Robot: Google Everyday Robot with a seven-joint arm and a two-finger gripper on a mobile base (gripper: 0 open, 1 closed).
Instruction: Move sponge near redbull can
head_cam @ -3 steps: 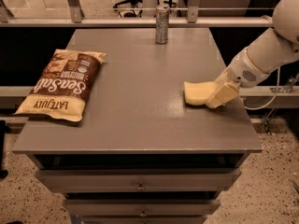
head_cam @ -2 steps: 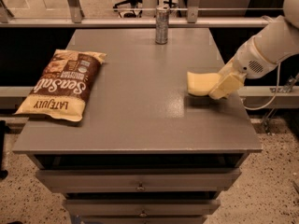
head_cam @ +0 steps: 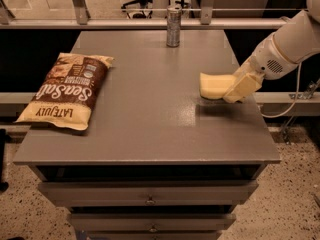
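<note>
**Sponge lifted, can not yet approached**

Nearest are the drawers under the table. At 9 o'clock on the top lies the bag, well apart from everything else. At 3 o'clock, the gripper is clamped on the right end of the sponge. Compared with a second ago, the sponge sits higher and casts a separate shadow on the top, so it appears to have left the surface. The can stands upright at 12 o'clock on the far edge, about 11 o'clock from the sponge and well apart. The pick looks done. The carry towards the can remains.
</note>
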